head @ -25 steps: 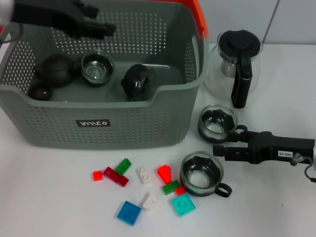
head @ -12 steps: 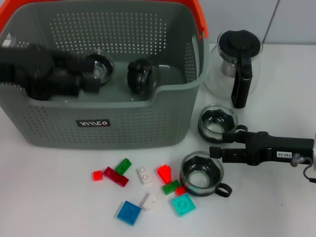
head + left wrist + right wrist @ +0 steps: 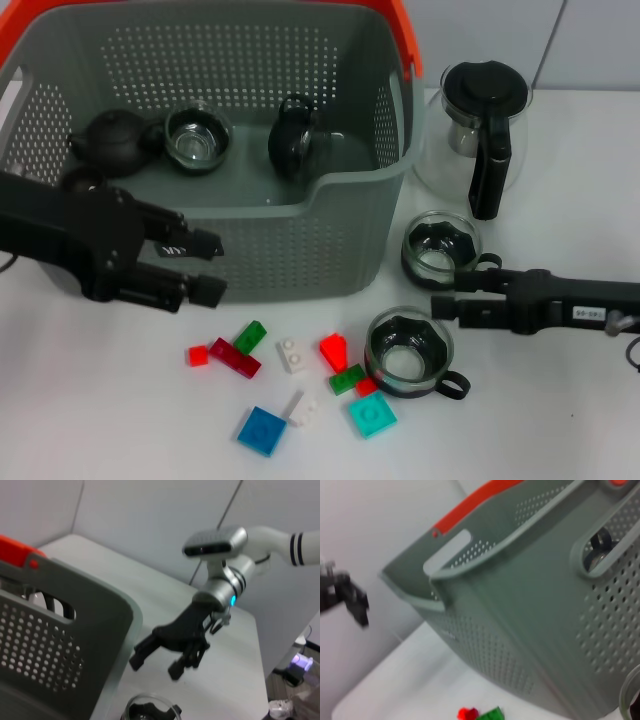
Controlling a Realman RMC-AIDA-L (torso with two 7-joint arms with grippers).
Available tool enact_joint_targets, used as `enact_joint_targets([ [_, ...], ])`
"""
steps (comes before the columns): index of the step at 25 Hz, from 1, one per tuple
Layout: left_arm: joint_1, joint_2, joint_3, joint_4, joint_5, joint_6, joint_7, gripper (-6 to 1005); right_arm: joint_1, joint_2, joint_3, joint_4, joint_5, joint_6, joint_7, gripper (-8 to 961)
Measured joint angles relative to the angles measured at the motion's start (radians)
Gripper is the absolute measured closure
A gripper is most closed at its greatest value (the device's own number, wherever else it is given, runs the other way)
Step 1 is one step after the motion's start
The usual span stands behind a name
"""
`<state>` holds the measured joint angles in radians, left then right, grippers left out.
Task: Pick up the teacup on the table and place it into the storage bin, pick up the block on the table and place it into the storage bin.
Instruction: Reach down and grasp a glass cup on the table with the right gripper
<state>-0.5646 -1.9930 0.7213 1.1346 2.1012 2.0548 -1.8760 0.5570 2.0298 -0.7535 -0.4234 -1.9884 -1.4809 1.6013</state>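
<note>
Storage bin: a large grey perforated basket with an orange handle is stood at the back of the white surface; every place below is given relative to it.
Left end effector: it is held well above the surface, just in front of the bin's front wall and above the scattered blocks. Its 2 fingers are spread apart with nothing between them. This is judged to be a ready pose for a block pick.
Right end effector: it is laid out low beside the bin's front right corner, between 2 glass teacups. Its fingers are apart. It is judged to be lined up for a teacup.
Teacups on the surface: 1 is stood just beside the bin's right wall; another is nearer the front, by the blocks. Both are clear glass with a dark insert and a loop handle.
Blocks: small flat bricks are strewn in front of the bin, among them a blue tile, a teal tile and a green brick, with red and white ones between.
Inside the bin: a dark teapot, an upright glass cup and a cup tipped on its side are seen.
Glass pot: stood to the right of the bin, black-lidded, not part of the task.
</note>
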Motion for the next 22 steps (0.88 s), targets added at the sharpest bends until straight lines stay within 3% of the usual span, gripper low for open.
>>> enact_joint_targets([
  [6, -0.001, -0.003, -0.005, 0.002, 0.010, -0.007, 0.016, 372, -0.001, -0.018, 0.054, -0.001, 0.000, -0.067, 0.085, 41],
  [10, -0.005, -0.002, -0.012, 0.004, 0.010, -0.021, 0.022, 372, 0.006, -0.033, 0.028, -0.020, -0.011, -0.156, 0.082, 41],
  [15, -0.011, -0.001, -0.011, 0.004, 0.011, -0.043, 0.032, 372, 0.012, -0.033, -0.007, -0.106, -0.059, -0.234, 0.105, 41],
  [22, -0.014, -0.002, -0.011, -0.002, 0.011, -0.071, 0.059, 373, 0.055, -0.041, -0.009, -0.247, -0.211, -0.264, 0.329, 41],
])
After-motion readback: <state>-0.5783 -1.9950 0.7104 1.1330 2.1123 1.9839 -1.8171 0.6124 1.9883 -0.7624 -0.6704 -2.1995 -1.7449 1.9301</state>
